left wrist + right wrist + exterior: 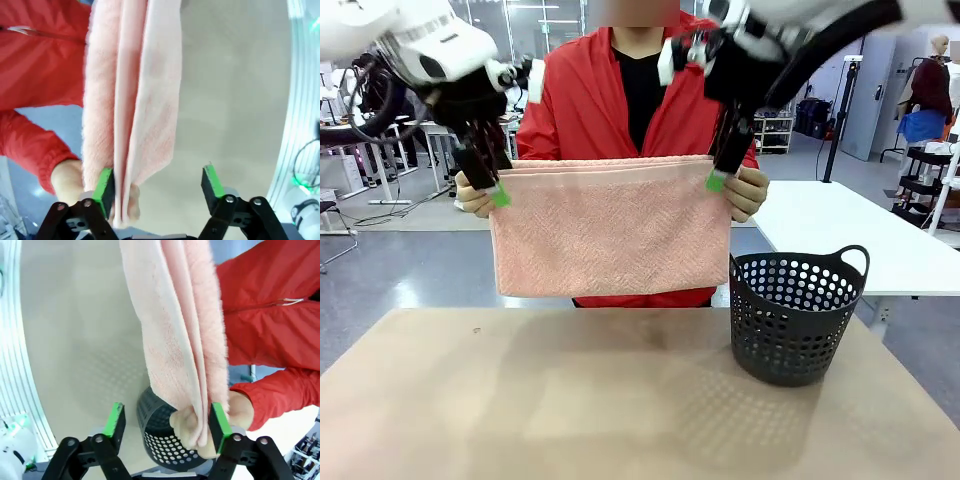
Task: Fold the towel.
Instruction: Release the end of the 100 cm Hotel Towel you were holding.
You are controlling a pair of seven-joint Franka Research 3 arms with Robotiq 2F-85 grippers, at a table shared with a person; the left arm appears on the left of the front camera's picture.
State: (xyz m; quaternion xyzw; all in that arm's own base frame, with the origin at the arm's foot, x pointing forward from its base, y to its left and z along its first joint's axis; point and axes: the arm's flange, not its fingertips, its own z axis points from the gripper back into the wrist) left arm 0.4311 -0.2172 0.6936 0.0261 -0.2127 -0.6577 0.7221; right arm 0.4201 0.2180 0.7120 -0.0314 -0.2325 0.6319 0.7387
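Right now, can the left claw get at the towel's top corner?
Probably yes: the left claw stands open with the towel partly between its pads, though the person's hand holds that corner.

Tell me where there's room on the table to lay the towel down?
The tan table is bare from its left edge across to the dark basket, below the hanging towel; that looks roomy enough. It gets crowded on the right, where the basket stands close to the towel's lower corner.

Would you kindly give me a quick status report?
Left hand open, right hand open. Towel folded, hanging from the person. Basket beside, not blocking.
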